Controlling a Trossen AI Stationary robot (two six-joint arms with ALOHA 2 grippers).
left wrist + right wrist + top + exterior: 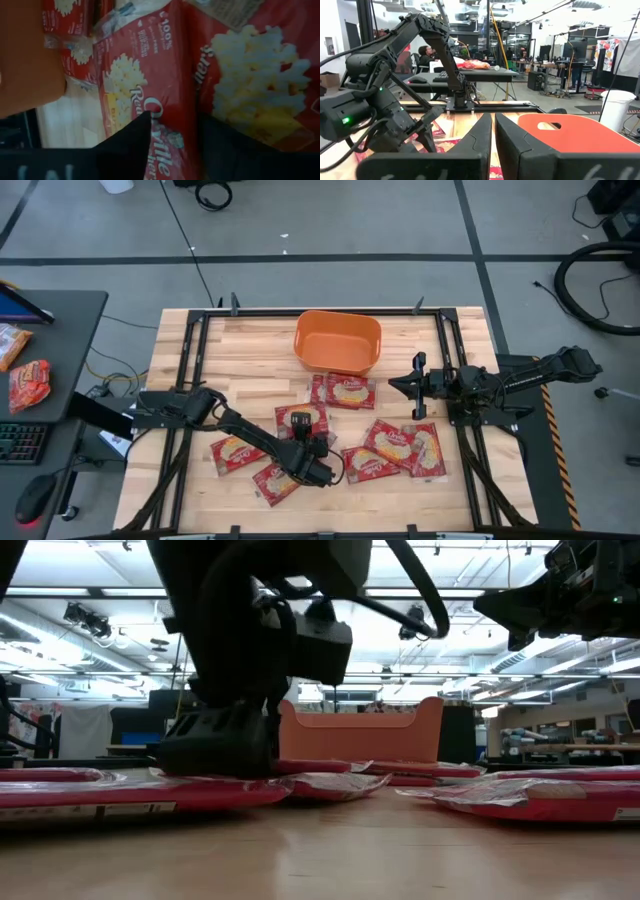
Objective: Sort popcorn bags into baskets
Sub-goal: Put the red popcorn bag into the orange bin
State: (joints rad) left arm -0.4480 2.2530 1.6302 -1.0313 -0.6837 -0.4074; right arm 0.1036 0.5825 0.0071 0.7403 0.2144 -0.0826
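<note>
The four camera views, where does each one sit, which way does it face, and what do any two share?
High view: overhead, facing straight down on the table, both arms, the orange tub.
Low view: at tabletop height, facing level across popcorn bags toward the tub; the left gripper looms close.
Left wrist view: on the left arm, facing a popcorn bag past its own fingers.
Right wrist view: on the right arm, past the right gripper, facing the left arm.
Shared: the tub shows in the high, low and right wrist views.

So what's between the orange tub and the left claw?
In the high view, two red popcorn packets lie between the orange plastic tub and the left gripper.
</note>
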